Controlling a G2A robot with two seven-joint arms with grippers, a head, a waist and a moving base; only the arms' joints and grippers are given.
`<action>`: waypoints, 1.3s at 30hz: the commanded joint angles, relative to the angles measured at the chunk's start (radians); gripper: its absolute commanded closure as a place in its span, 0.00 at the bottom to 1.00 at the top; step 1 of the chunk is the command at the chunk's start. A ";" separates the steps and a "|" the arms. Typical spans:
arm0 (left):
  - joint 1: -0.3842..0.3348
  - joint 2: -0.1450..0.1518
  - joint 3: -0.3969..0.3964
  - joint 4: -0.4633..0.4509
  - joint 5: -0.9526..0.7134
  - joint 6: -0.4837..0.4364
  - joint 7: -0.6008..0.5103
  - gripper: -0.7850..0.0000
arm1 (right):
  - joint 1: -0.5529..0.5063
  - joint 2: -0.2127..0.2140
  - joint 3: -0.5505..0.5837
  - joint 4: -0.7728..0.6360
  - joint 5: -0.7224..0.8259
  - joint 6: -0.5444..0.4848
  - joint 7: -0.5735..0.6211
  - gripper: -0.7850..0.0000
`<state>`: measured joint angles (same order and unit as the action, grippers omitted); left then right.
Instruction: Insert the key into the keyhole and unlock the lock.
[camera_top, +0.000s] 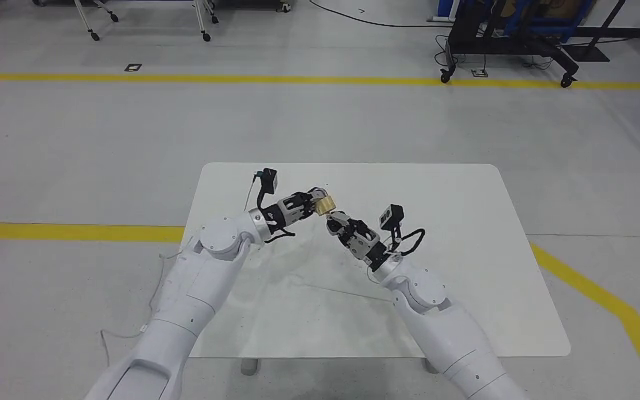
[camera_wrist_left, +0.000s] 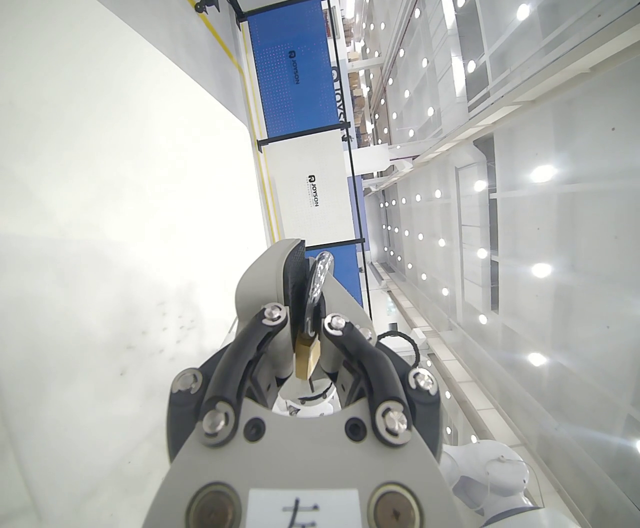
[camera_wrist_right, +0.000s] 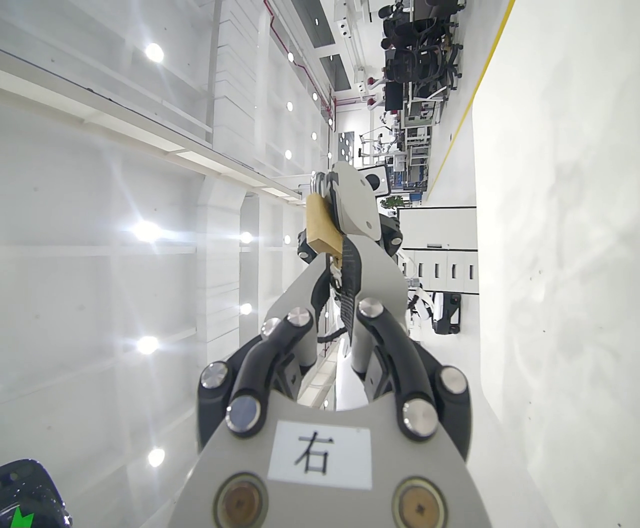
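The lock (camera_wrist_right: 322, 227) is gripped by its silver shackle (camera_wrist_left: 319, 272), on which the left fingers (camera_wrist_left: 265, 285) are clenched; its brass body juts out sideways from between them; the right fingers (camera_wrist_right: 380, 280) are pinched together, their tips touching that body's free end; a small piece between those tips is probably the key (camera_wrist_right: 338, 261), too hidden to be sure; both sets of fingers meet tip to tip, raised off the white bench (camera_top: 470, 250); farther out, beyond the bench, run yellow floor lines (camera_top: 300, 77), with a black wheeled cart (camera_top: 520, 45) past them.
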<state>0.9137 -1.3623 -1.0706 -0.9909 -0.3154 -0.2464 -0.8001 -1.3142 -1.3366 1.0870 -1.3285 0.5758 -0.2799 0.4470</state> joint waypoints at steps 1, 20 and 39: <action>-0.001 0.000 0.001 0.001 -0.001 -0.002 -0.005 1.00 | 0.000 -0.001 0.001 0.001 0.015 0.004 0.008 1.00; 0.006 0.004 0.004 -0.019 0.032 -0.094 -0.027 1.00 | 0.013 -0.010 0.073 0.067 0.438 0.207 0.237 1.00; 0.032 0.012 -0.016 -0.053 0.051 -0.132 0.026 1.00 | 0.023 -0.014 0.077 0.082 0.370 0.169 0.225 0.37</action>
<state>0.9455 -1.3508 -1.0862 -1.0429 -0.2637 -0.3796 -0.7733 -1.2889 -1.3504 1.1652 -1.2424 0.9603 -0.1014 0.6805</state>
